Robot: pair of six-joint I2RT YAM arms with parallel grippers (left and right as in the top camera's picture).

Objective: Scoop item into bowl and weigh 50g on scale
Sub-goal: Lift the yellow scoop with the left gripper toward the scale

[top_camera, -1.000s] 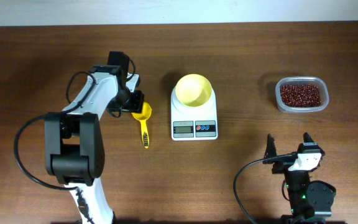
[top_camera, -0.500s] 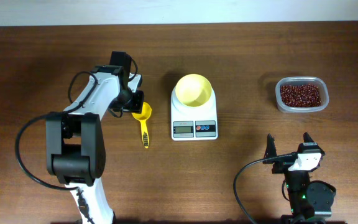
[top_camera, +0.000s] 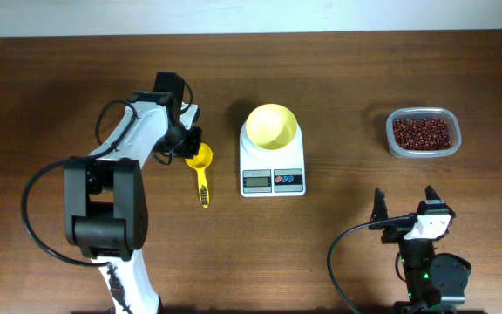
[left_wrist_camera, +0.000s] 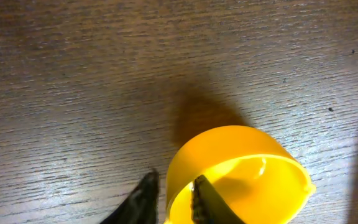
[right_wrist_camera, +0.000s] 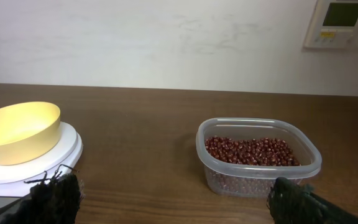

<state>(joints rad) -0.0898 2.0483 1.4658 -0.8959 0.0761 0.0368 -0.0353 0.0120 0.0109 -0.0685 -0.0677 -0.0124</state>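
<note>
Little has shifted in the last second — only the left tool (top_camera: 190, 144) nudged a touch closer over the yellow scoop (top_camera: 200, 159), whose cup rim sits between its narrowly spaced fingers (left_wrist_camera: 143, 196), though I cannot tell whether they have bitten down. Nothing of the task looks done: the beans (top_camera: 421, 133) all lie in the clear container (top_camera: 392, 144) at the far right of the surface (top_camera: 338, 70), and the bowl (top_camera: 272, 125) sits empty on the scale (top_camera: 273, 179). Every scoopful and the weighing remain — scale and bowl stand between scoop and beans, while the right tool (top_camera: 404, 208) waits, fingers wide apart.
</note>
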